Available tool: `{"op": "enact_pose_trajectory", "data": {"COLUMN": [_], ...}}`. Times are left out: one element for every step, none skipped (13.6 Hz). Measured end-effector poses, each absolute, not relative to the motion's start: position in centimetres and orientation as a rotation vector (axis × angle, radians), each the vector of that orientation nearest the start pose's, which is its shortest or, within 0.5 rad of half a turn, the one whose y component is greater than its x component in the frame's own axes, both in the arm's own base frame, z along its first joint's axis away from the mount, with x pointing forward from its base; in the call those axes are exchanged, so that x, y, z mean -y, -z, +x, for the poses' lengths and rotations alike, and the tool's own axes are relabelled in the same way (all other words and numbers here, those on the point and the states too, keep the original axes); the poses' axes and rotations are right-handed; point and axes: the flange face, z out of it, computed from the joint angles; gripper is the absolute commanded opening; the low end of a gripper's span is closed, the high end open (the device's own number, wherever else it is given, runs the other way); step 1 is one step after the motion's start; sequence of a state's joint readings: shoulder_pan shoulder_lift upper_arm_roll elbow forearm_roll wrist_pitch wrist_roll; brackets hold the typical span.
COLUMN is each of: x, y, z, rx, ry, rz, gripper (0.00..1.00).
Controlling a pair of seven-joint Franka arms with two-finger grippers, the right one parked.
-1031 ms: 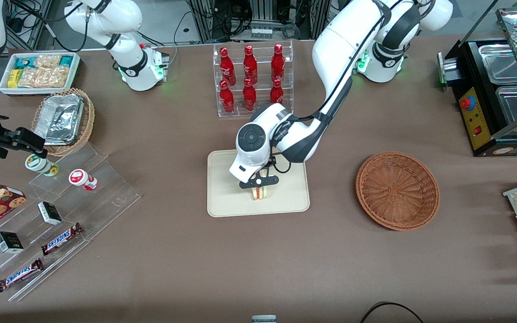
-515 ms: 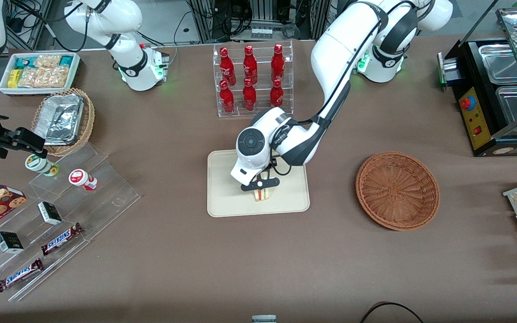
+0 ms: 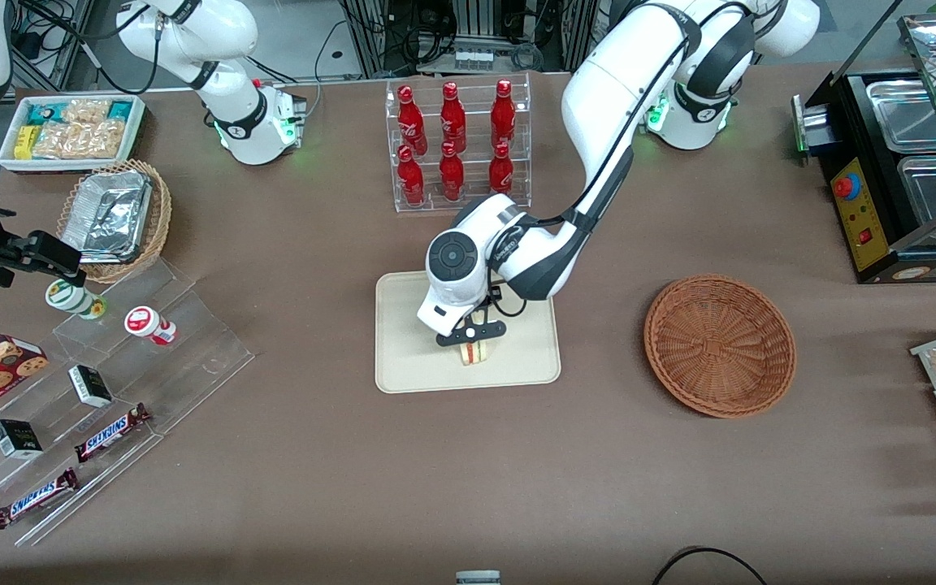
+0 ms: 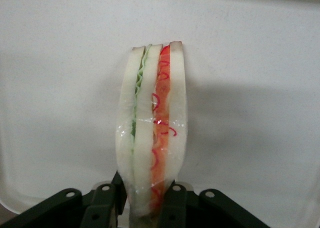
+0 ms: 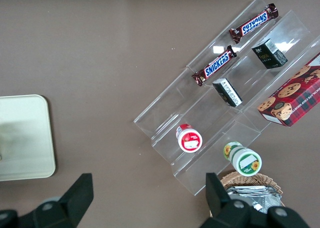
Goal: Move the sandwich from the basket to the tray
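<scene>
The sandwich [image 3: 474, 353] stands on edge over the beige tray [image 3: 403, 357], nearer the front camera than the tray's middle. My left gripper [image 3: 472, 333] comes down on it from above and is shut on it. In the left wrist view the black fingers [image 4: 175, 204] press both bread faces of the sandwich [image 4: 152, 138], whose green and red filling edge shows against the tray [image 4: 50, 88]. I cannot tell whether the wedge touches the tray floor. The reddish-brown basket [image 3: 720, 345] sits toward the working arm's end of the table, with nothing in it.
A clear rack of red bottles [image 3: 456, 146] stands farther from the front camera than the tray. Toward the parked arm's end are a tan wicker basket with foil containers [image 3: 114, 215], a white snack bin [image 3: 70, 130] and acrylic steps with candy bars [image 3: 110, 431].
The gripper with the sandwich has shifted slightly down toward the tray in the first half second, then held still.
</scene>
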State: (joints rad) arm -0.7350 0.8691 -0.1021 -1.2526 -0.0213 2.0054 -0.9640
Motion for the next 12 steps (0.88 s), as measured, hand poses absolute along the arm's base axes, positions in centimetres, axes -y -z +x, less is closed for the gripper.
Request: {"op": "enact_pose_trajectory", "data": {"x": [53.8,53.8,53.8,53.8,53.8,53.8,53.9,53.9,54.0,54.0,54.0,54.0], "y": [-22.8,-22.7,-22.7,-22.7,-22.8,-23.0,-23.5,-24.2,-25.2,-26.4,-27.9,-29.5], "z": [50.8,50.8,50.8,50.9,50.9,50.9,51.0,51.1,51.2,51.3,51.4,51.3], "rx": [0.261,0.262,0.262,0.263,0.263,0.263,0.263,0.262,0.263,0.264,0.263,0.261], "ry": [-0.230,-0.230,-0.230,-0.230,-0.233,-0.236,-0.234,-0.232,-0.226,-0.221,-0.217,-0.214], "rz": [-3.094,-3.093,-3.092,-3.092,-3.089,-3.086,-3.088,-3.089,-3.093,-3.096,-3.098,-3.099], "gripper": [1.00,1.00,1.00,1.00,1.00,1.00,1.00,1.00,1.00,1.00,1.00,1.00]}}
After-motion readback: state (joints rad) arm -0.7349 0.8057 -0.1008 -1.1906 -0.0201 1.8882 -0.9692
